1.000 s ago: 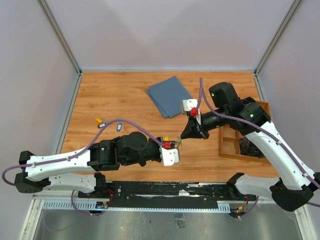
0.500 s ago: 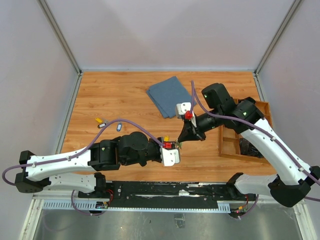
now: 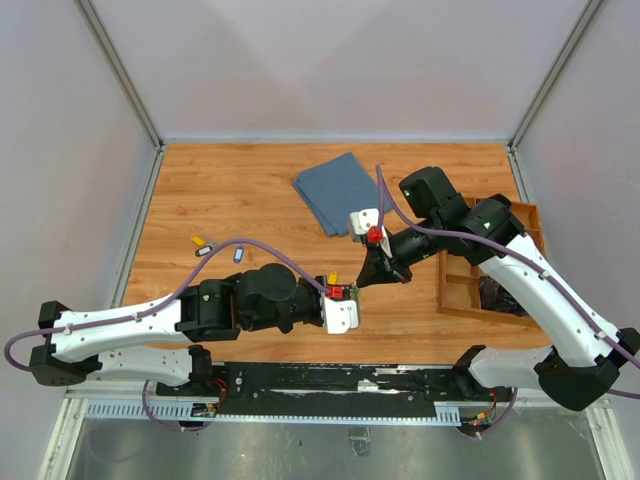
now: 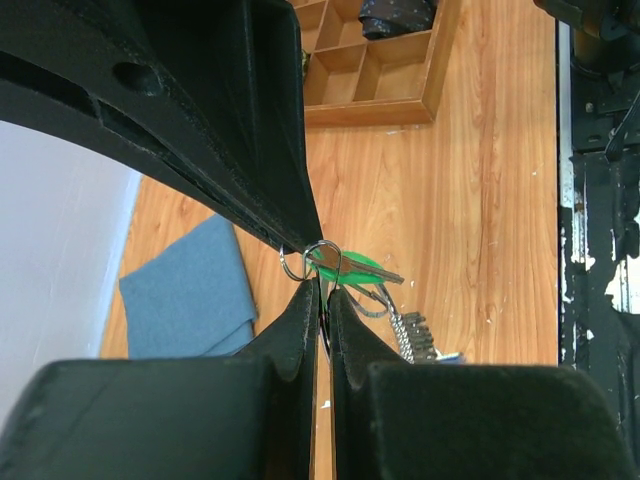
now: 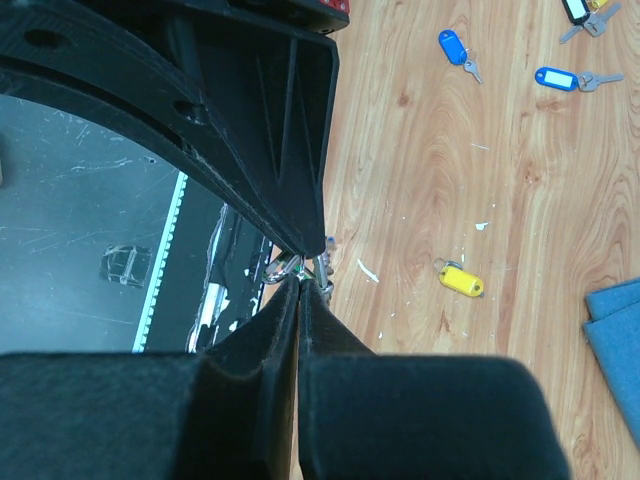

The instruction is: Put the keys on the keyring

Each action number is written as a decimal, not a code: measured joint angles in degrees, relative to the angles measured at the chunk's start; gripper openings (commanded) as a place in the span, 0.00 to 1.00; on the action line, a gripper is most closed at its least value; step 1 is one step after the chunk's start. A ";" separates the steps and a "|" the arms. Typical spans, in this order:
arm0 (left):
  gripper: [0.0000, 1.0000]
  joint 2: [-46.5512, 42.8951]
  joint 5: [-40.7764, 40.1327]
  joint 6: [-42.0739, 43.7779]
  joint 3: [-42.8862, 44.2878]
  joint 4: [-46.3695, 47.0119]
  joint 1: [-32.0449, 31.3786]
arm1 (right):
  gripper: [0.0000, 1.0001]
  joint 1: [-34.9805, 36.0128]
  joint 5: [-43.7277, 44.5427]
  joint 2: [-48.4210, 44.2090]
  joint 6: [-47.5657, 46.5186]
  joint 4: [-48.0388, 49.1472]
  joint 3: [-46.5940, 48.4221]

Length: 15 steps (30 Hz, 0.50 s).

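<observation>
My left gripper (image 4: 322, 285) is shut on the thin wire of the keyring (image 4: 372, 300), from which a short silvery chain (image 4: 410, 330) hangs. A key with a green tag (image 4: 352, 265) sits right at the tips. My right gripper (image 5: 300, 280) is shut and meets the left one tip to tip, pinching that key by its head. In the top view the two grippers touch near the table's front middle, left (image 3: 348, 291) and right (image 3: 361, 283). A yellow-tagged key (image 5: 460, 280) lies below them on the wood. Other keys lie far left: two blue (image 5: 452, 45) (image 5: 555, 77) and a dark one (image 5: 578, 8).
A folded blue cloth (image 3: 338, 192) lies at the back middle. A wooden compartment tray (image 3: 455, 295) stands at the right edge with a dark thing in it. The black base rail (image 3: 300, 380) runs along the near edge.
The right arm has swung left and slightly nearer, bringing its shut tips tighter against the left gripper. The left arm has stayed put.
</observation>
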 measured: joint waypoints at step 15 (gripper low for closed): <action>0.01 0.04 1.31 0.02 0.13 -0.48 0.00 | 0.00 0.02 -2.34 0.00 -1.92 -3.17 1.88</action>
